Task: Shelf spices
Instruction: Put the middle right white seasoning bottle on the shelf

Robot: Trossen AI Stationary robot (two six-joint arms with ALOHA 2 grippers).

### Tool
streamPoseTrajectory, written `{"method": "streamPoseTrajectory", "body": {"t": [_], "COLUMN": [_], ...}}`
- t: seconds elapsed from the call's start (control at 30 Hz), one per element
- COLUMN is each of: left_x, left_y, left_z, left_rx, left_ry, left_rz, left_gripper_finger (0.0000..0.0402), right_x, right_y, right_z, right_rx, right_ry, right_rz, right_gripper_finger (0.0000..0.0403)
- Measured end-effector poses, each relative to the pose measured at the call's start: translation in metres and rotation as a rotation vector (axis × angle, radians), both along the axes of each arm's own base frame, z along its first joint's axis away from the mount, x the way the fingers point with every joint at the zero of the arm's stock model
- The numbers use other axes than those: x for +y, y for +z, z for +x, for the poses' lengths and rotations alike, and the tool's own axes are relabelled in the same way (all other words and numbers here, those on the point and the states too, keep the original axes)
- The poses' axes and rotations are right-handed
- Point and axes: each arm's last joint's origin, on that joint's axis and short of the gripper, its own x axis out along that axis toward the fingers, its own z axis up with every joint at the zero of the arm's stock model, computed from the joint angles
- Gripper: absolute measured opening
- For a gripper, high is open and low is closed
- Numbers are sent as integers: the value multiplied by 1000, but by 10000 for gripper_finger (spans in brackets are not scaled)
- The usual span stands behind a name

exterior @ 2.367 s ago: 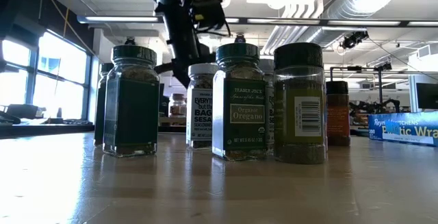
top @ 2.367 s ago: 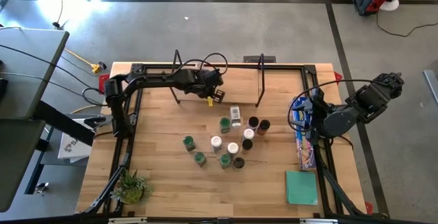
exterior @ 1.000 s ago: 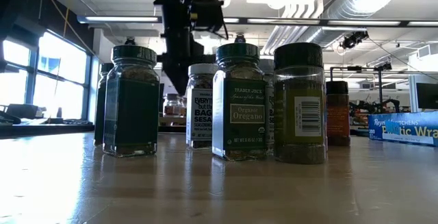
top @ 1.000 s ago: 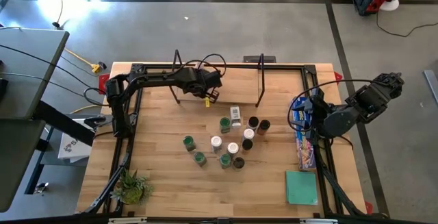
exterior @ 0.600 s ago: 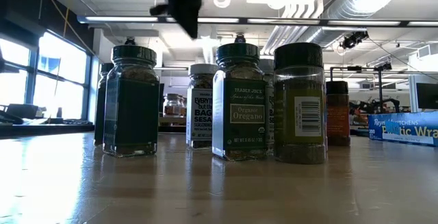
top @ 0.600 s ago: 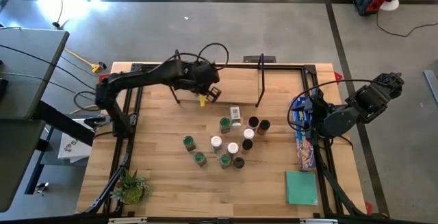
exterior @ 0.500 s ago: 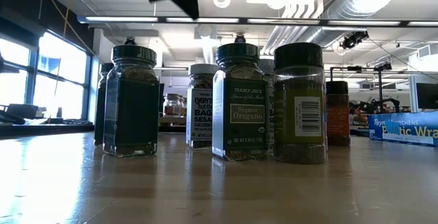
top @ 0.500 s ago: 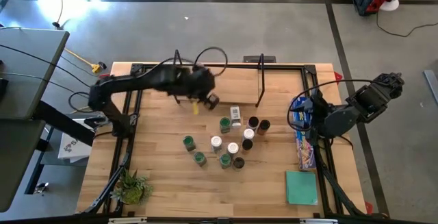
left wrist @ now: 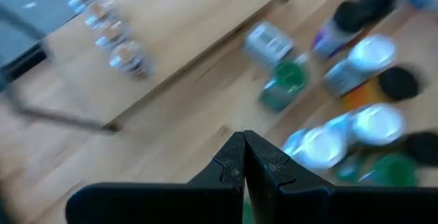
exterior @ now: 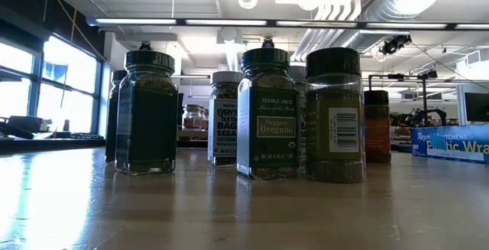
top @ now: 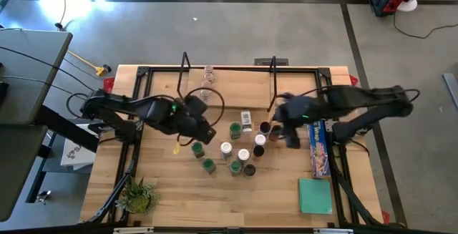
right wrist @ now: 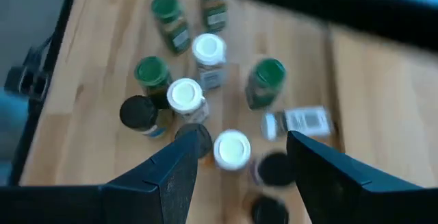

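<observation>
A wooden table (top: 164,191) carries a wire shelf (top: 227,84) at its far edge and a cluster of spices (top: 236,148) mid-table. One jar (exterior: 267,112) reads "Trader Joe's Organic Oregano". A blue plastic wrap box (top: 317,148) lies right. The left gripper (top: 204,135), fingers pressed shut and empty, hovers beside the cluster; the right gripper (top: 286,137), fingers spread and empty, hovers opposite.
</observation>
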Motion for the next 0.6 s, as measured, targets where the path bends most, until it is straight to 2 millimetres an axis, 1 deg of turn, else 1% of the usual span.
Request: {"method": "streamPoseTrajectory", "body": {"t": [0.1,0.13,0.2,0.27,0.33,0.4,0.5,0.6], "left_x": [1,2,5,8,11,15,20,27], "left_y": [4,6,13,21,31,41,53,64], "left_z": [-17,-22,-30,-40,-52,-67,-89,-108], "left_rx": [79,98,105,93,65,37,1,-39], "left_ry": [-10,-25,-69,-111,-138,-162,-179,-178], "left_rz": [24,33,46,52,63,88,147,219], "left_gripper_finger": [0,0,0,0,0,0,0,0], "right_x": [2,4,6,7,5,0,-8,-16], "right_y": [-14,-18,-29,-40,-50,-57,-64,-71], "right_z": [22,29,43,55,70,83,97,104], "right_rx": [25,38,76,126,172,226,343,497], "right_ry": [215,256,284,251,151,-1,-297,-619], "right_rz": [-24,-28,-32,-12,41,129,275,381], "right_gripper_finger": [217,217,217,217,217,217,217,217]}}
